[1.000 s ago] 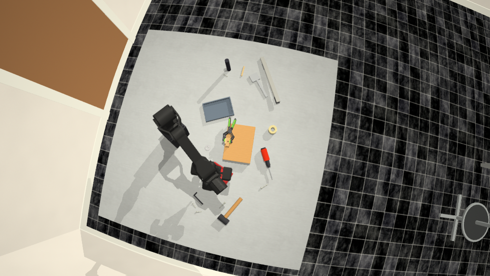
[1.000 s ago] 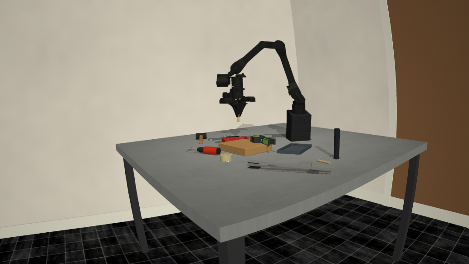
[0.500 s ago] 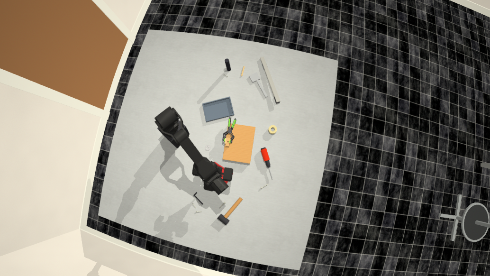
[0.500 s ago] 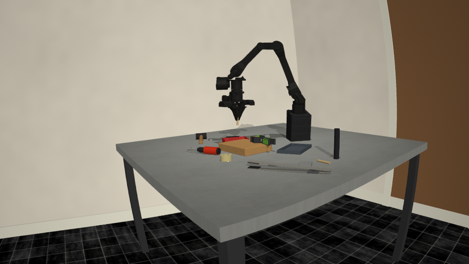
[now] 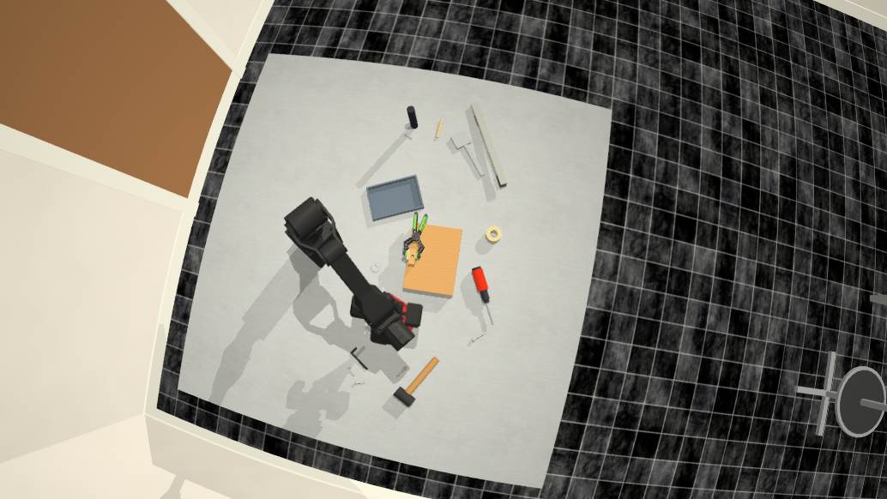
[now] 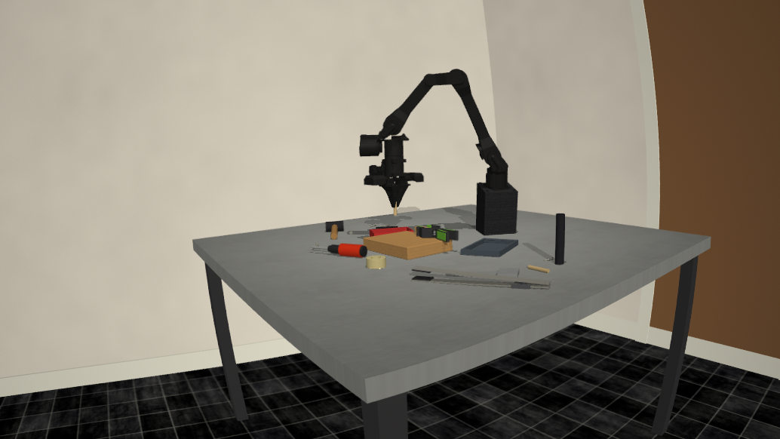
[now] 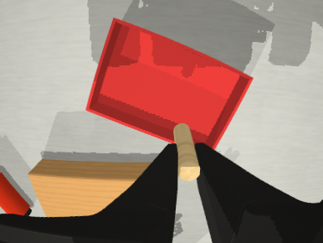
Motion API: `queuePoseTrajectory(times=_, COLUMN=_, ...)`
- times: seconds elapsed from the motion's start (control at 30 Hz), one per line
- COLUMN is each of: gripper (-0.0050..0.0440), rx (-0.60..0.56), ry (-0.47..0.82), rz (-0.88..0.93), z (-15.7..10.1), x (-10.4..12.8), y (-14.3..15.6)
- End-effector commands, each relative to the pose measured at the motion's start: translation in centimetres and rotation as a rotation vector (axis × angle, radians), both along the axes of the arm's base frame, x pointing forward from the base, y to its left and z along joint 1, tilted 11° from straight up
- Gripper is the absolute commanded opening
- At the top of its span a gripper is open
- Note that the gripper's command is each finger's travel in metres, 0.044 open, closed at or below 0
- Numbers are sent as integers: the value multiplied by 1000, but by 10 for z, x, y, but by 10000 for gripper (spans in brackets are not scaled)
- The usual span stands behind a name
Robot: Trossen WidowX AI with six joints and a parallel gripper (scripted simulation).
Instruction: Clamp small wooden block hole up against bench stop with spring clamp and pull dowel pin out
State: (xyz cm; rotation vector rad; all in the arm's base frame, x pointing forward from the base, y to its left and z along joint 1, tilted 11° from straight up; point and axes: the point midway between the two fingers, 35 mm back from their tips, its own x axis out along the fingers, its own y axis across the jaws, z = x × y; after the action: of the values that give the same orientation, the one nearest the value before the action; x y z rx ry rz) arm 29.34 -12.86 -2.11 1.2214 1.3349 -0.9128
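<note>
Gripper (image 6: 394, 205) (image 7: 185, 151) pinches the dowel pin (image 6: 394, 210) (image 7: 187, 152) above a grey table (image 5: 527, 309) (image 6: 349, 311) (image 7: 33, 75); black-tiled floor (image 5: 714, 185) (image 6: 491, 382).

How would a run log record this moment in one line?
fingers: shut on dowel pin | spring clamp: at board | release: pending
</note>
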Motion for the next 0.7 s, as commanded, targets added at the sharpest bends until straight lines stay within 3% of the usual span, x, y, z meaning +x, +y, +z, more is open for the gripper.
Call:
queuePoseTrajectory(times=0.0, gripper=0, rx=12, ry=16, rz=-3, z=-11, x=-3, y=4)
queuePoseTrajectory(times=0.67, gripper=0, rx=12, ry=16, rz=-3, z=-37, x=-4, y=10)
